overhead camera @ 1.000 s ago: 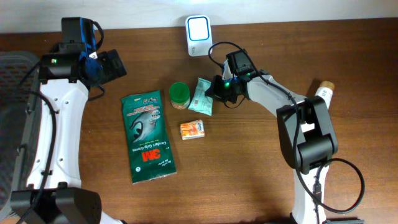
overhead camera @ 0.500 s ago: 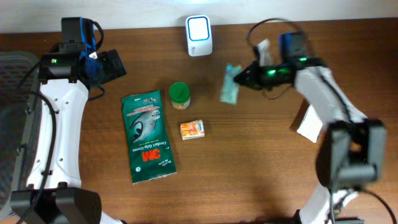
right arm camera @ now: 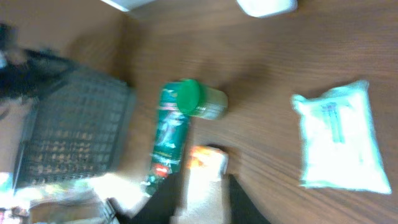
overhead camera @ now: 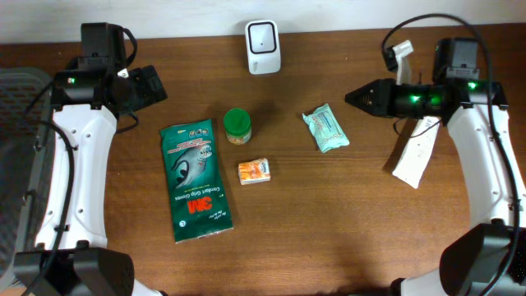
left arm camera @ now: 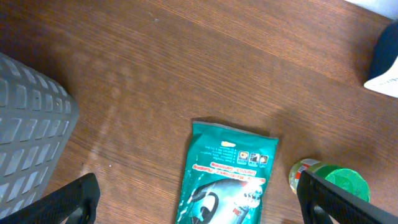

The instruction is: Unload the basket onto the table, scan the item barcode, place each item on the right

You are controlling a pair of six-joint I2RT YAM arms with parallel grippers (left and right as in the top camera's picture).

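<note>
Teal packet point(overhead camera: 326, 130) flat, right tool point(overhead camera: 350, 97) apart

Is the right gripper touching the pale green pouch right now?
Apart. The overhead view shows a plain gap between the right gripper and the pale green pouch.

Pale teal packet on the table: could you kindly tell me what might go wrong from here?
1. The pale teal packet lies flat and loose on the table, well away from the scanner, so its barcode may go unread.
2. It looks thin and soft, so the right gripper, empty beside it, might slip when pinching it.
3. The white item lies close by the right arm and could get nudged.
</note>
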